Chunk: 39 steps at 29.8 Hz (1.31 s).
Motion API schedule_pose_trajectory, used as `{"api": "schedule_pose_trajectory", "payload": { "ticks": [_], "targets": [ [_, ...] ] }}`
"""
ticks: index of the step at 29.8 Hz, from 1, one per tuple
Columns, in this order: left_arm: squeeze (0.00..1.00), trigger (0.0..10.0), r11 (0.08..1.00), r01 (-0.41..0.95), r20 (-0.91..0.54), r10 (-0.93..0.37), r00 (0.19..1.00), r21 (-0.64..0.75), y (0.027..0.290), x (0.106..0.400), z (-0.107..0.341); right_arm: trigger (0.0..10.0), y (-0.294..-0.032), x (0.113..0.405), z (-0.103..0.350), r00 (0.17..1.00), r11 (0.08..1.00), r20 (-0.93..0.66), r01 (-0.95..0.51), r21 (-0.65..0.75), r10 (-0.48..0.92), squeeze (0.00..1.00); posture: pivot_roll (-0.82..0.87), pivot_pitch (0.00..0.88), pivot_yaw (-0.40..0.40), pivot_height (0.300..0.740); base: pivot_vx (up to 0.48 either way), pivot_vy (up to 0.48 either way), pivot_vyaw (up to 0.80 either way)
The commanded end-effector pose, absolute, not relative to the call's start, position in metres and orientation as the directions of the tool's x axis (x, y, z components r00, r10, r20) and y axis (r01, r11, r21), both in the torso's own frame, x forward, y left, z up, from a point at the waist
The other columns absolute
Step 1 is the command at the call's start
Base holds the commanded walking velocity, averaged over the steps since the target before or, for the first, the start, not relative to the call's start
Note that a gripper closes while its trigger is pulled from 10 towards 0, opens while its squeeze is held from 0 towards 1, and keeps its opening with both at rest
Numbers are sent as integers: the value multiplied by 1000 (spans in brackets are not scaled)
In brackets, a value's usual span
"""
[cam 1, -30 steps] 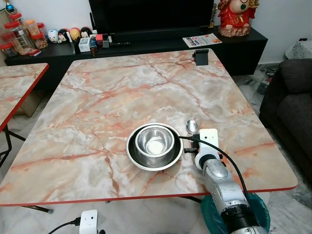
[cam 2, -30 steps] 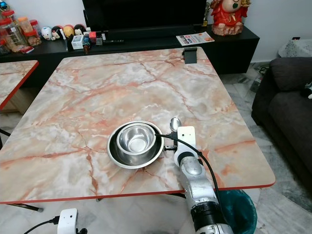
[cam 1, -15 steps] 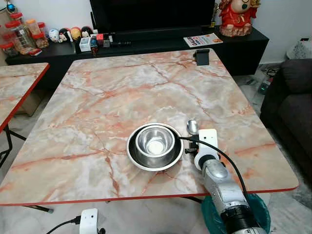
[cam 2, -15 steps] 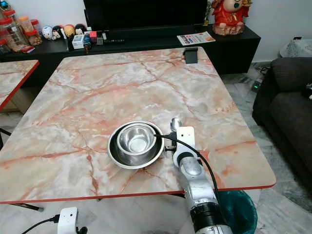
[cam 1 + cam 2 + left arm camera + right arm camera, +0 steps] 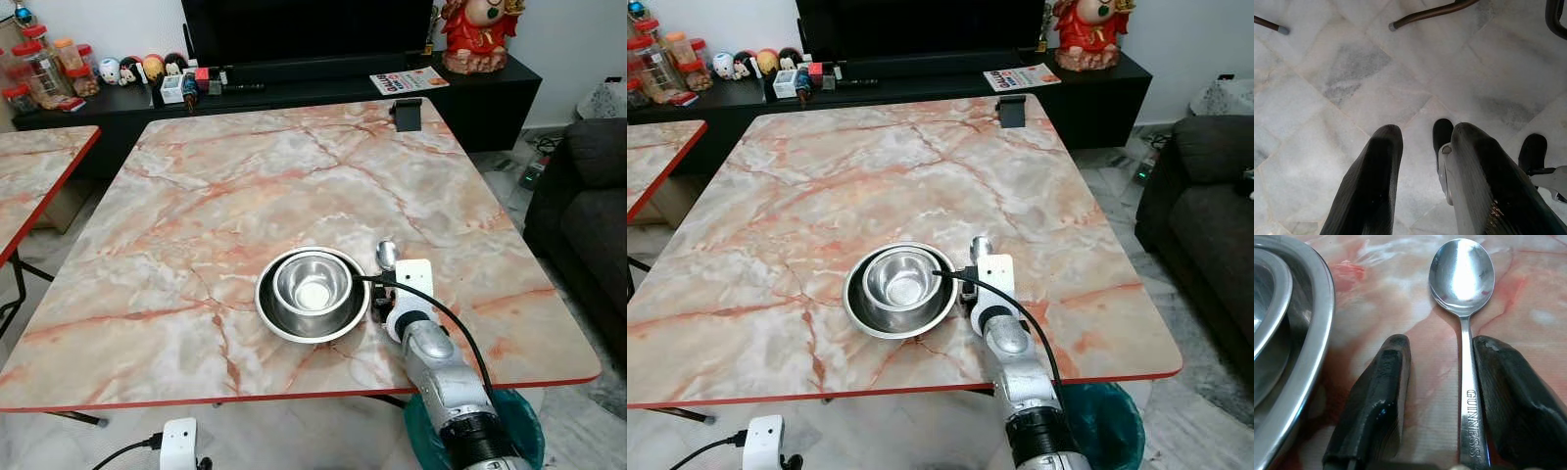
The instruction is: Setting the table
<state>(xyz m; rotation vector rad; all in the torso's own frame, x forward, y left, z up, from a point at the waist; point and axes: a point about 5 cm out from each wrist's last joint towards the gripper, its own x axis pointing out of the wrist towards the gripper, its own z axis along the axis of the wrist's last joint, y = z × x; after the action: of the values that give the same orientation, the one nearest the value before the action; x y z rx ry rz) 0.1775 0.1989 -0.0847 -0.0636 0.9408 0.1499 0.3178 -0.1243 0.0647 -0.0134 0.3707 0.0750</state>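
Observation:
A steel bowl [image 5: 312, 284] sits inside a steel plate [image 5: 265, 299] near the front of the marble table [image 5: 245, 196]. Just right of the plate a steel spoon [image 5: 386, 254] lies flat on the table, bowl end pointing away from me. My right gripper [image 5: 1442, 345] rests low over the spoon's handle, open. The handle lies between the fingers [image 5: 1376, 396], close against one of them, and the spoon head [image 5: 1462, 274] lies past the tips. My left gripper [image 5: 1427, 129] hangs open over the tiled floor.
A small black stand [image 5: 406, 114] sits at the table's far edge. A TV cabinet [image 5: 294, 88] with jars and figurines lies behind. A dark sofa [image 5: 588, 215] is on the right, a second table [image 5: 39, 166] on the left, a teal bin [image 5: 519, 421] under the near right corner.
My right arm has edged slightly toward the plate. The spoon, the bowl and the plate have not moved.

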Motion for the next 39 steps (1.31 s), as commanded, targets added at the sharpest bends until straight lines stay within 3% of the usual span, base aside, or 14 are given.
{"api": "schedule_pose_trajectory", "payload": {
  "ticks": [1, 22, 30, 39],
  "targets": [
    [0, 10000, 989, -148, -815, 108, 569, 28, 205, 176, -85, 10000, -127, 314, 57, 916, 998, -399, -61, -11, 51, 0, -35, 26, 85, 740, 0, 0, 0],
    [0, 10000, 989, -144, -808, 106, 579, 26, 204, 181, -82, 10000, -127, 326, 90, 984, 1000, -178, -22, 20, 26, 0, -38, 15, 88, 740, 0, 0, 0],
    [0, 10000, 988, -156, -799, 110, 591, 21, 205, 183, -81, 10000, -119, 326, 120, 995, 994, 72, -77, 82, 71, 0, -40, 12, 90, 740, 0, 0, 0],
    [0, 10000, 986, -167, -797, 113, 593, 15, 205, 182, -81, 10000, -111, 321, 136, 968, 990, 223, -129, 63, 112, 0, -40, 13, 90, 740, 0, 0, 0]
  ]
}}
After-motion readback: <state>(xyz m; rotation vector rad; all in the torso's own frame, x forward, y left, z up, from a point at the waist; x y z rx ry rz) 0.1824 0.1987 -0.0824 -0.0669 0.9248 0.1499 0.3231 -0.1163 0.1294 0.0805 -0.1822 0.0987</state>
